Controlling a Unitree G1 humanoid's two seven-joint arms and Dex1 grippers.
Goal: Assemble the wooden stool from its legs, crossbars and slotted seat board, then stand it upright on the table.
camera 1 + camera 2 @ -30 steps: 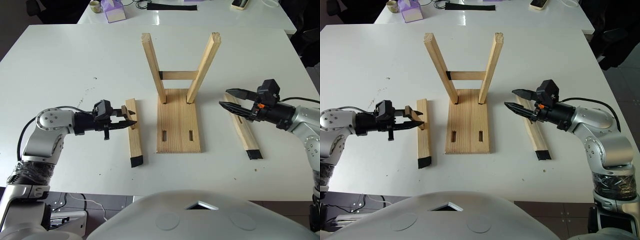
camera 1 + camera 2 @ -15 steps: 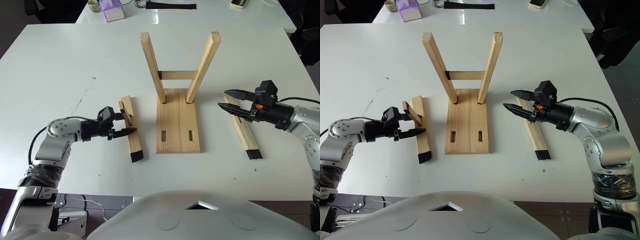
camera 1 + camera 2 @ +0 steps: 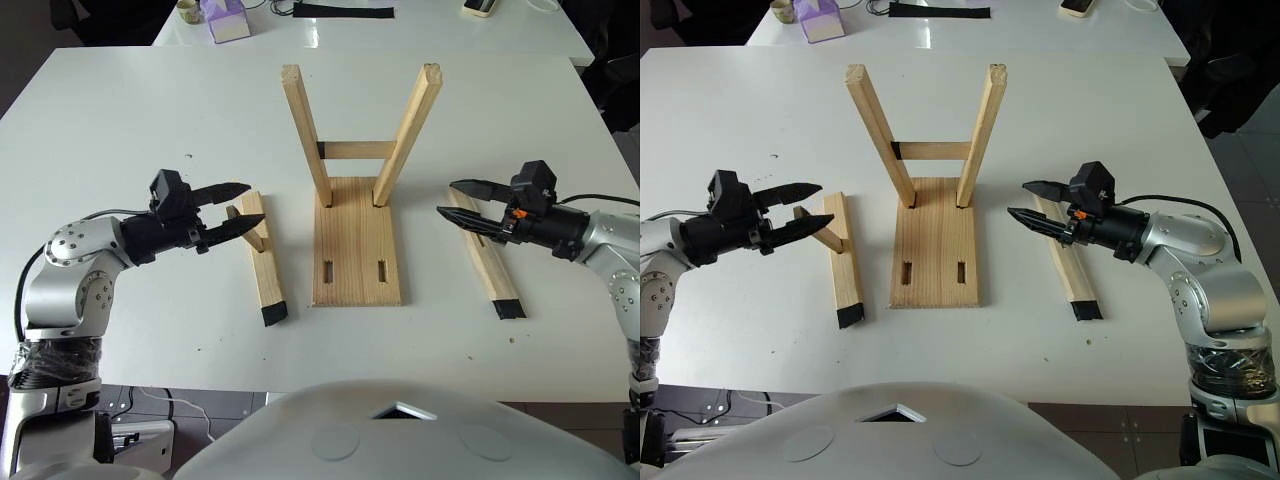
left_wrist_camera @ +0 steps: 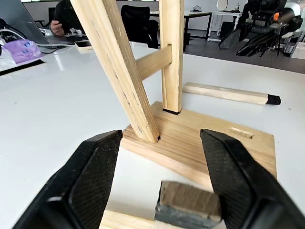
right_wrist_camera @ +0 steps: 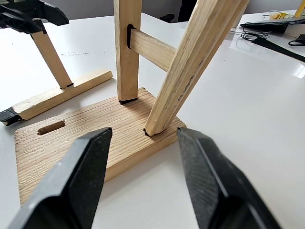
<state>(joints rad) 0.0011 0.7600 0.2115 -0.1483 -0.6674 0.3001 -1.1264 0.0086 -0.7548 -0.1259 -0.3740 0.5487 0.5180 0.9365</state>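
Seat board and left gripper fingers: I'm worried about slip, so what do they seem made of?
Seat board: pale bare-looking wood, matte, with clear grain lines. Left gripper fingers: black, matte, finely pebbled surface, likely plastic or rubber; which one is unclear.

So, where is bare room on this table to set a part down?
Free: the far-left corner of the table, beyond the left hand, and the near strip in front of the seat board. Crowded: both sides of it, where the left loose leg, right loose leg and right hand are.
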